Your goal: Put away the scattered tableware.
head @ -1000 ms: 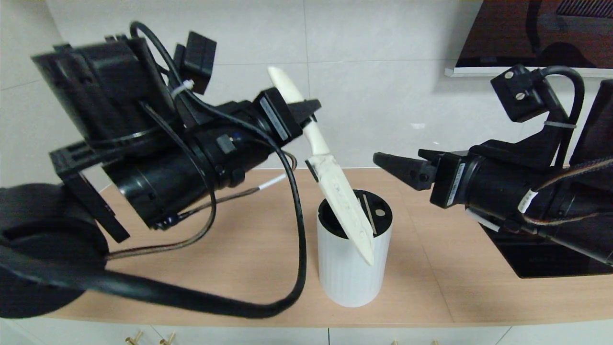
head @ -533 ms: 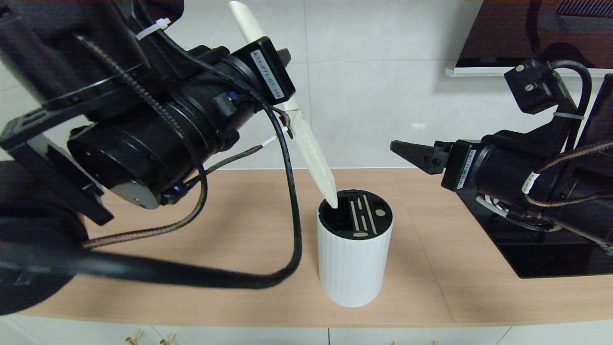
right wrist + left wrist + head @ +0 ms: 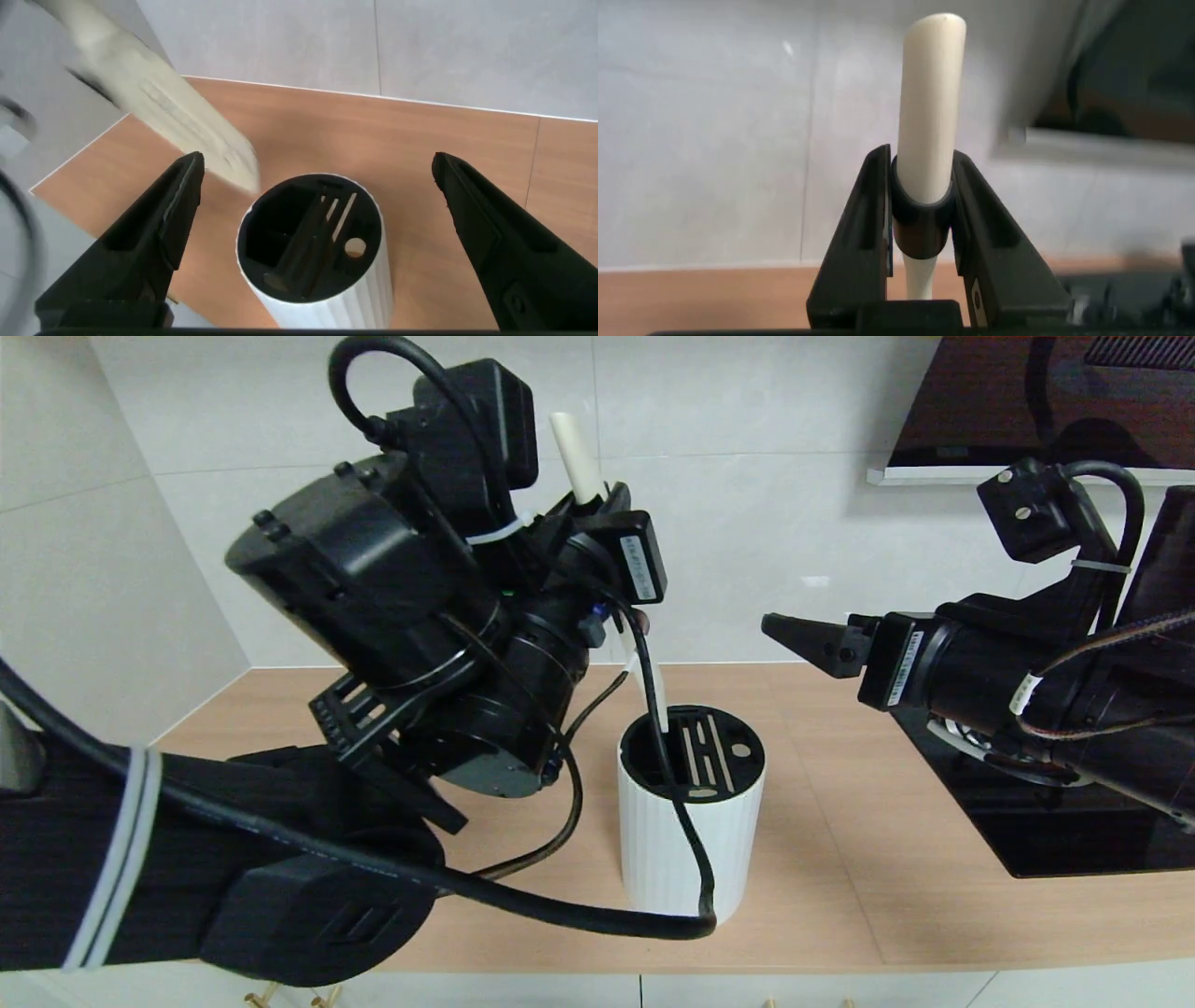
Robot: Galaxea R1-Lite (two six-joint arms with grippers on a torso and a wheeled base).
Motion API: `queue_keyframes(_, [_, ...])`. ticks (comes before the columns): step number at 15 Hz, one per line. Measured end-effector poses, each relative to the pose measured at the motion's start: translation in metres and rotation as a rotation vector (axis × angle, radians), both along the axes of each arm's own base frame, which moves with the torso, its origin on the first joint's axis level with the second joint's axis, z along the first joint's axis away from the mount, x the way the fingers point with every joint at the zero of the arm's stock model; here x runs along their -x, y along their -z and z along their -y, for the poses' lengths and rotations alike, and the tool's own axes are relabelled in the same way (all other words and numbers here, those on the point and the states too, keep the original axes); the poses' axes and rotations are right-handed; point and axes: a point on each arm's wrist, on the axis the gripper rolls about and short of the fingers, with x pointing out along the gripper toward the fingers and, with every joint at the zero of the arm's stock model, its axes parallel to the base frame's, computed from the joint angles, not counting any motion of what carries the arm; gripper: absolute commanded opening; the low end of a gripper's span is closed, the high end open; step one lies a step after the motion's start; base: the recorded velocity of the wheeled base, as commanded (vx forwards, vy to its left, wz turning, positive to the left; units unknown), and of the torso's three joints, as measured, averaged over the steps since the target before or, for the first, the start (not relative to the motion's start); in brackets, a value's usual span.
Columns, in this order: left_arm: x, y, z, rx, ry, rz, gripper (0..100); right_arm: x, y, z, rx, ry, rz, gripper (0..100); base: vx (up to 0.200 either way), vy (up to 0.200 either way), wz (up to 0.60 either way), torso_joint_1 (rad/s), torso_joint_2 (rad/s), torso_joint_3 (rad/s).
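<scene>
Colour findings: the knife (image 3: pixel 581 455) has a cream-white handle and a pale off-white blade. The holder (image 3: pixel 686 845) has a white wall with fine vertical ribbing and a black slotted top. The left gripper (image 3: pixel 923 191) and right gripper (image 3: pixel 792 635) are black throughout. The countertop (image 3: pixel 887 868) is light tan wood tone. The wall tiles (image 3: pixel 747 523) are pale grey. The cooktop (image 3: pixel 1055 845), at the countertop's right edge, is glossy black.

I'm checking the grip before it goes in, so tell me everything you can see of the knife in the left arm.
The knife is cream-white all over and looks like ceramic or plastic, with a rounded handle and a flat pale blade. The left tool is shut on the handle, whose end sticks up above it. The knife hangs nearly upright, blade down, with its tip at the large opening in the black top of the white ribbed holder. I cannot tell whether the tip is inside.
</scene>
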Motion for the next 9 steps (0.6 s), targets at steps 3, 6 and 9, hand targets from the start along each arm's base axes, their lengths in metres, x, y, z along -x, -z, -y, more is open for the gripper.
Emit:
queue_keyframes(3, [-0.004, 0.010, 0.007, -0.021, 0.004, -0.020, 0, 0.000, 0.001, 0.000, 0.002, 0.000, -0.003, 100, 0.000, 0.000, 0.00, 0.000, 0.00, 0.000])
queue_keyframes(6, [-0.008, 0.020, 0.012, -0.038, 0.008, -0.038, 0, 0.000, 0.002, 0.000, 0.005, 0.000, -0.006, 100, 0.000, 0.000, 0.00, 0.000, 0.00, 0.000])
queue_keyframes(9, [-0.010, 0.027, 0.017, -0.049, 0.013, -0.051, 0, -0.001, 0.003, 0.000, 0.007, 0.000, -0.008, 100, 0.000, 0.000, 0.00, 0.000, 0.00, 0.000])
